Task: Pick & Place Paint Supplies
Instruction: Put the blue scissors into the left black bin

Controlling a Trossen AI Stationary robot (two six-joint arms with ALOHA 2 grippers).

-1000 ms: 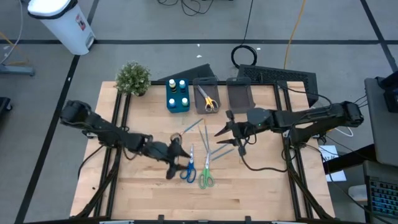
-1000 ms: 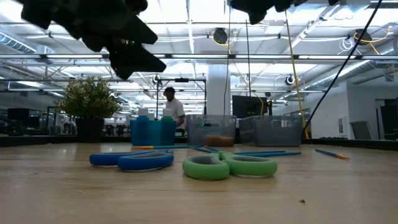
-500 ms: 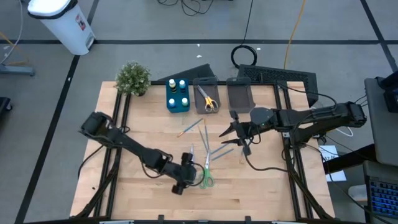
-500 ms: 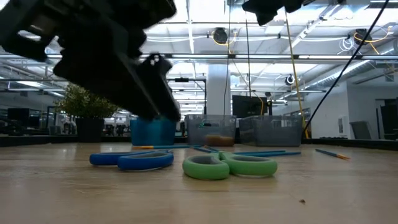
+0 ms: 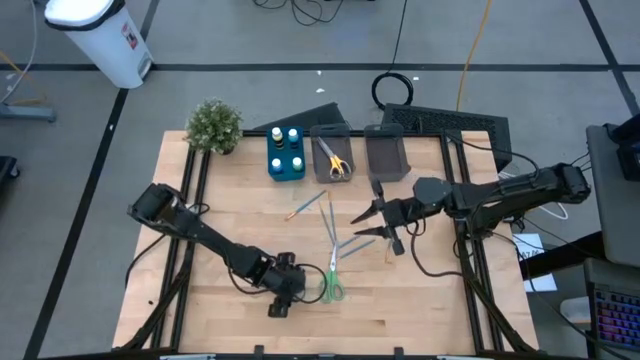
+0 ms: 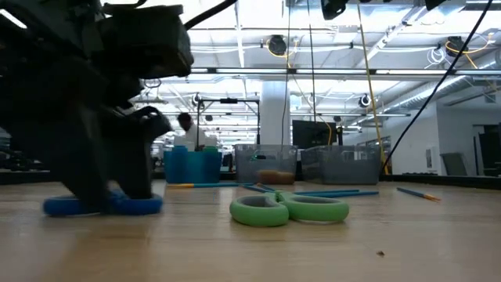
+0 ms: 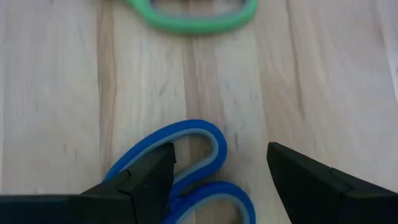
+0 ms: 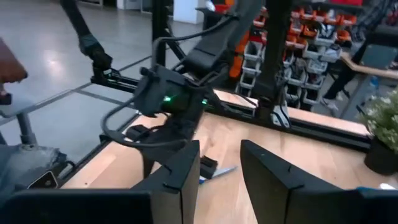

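- Since 1 second ago, the left gripper point(image 5: 290, 288) has swung from the bin side of the blue scissors point(image 5: 297, 279) a little toward the table's near edge and dropped onto their handles; the right gripper point(image 5: 385, 212) has slid slightly away from the bins.
- High view: the left gripper sits low over the blue scissors, which lie just beside the green scissors point(image 5: 331, 285) on the side away from the right arm. Loose brushes point(image 5: 330, 222) lie between the green scissors and the grey bin point(image 5: 331, 155). The right gripper hangs beside those brushes, holding nothing visible.
- Low view: only here is height clear. The left gripper point(image 6: 109, 176) stands right down at the tabletop around the blue scissors' handles point(image 6: 102, 205), and the green scissors point(image 6: 288, 208) lie flat, apart from them.
- Left wrist view: only here is the grip geometry clear. The 2 fingers point(image 7: 149, 177) stand apart, 1 over a blue loop point(image 7: 180, 158), nothing clamped yet. To do this well, I judge the fingers should straddle both loops squarely before closing, so the scissors do not twist and nudge the green pair point(image 7: 193, 15).
- Right wrist view: the right arm's fingers point(image 8: 177, 177) stand apart, empty, looking toward the left arm point(image 8: 174, 102).
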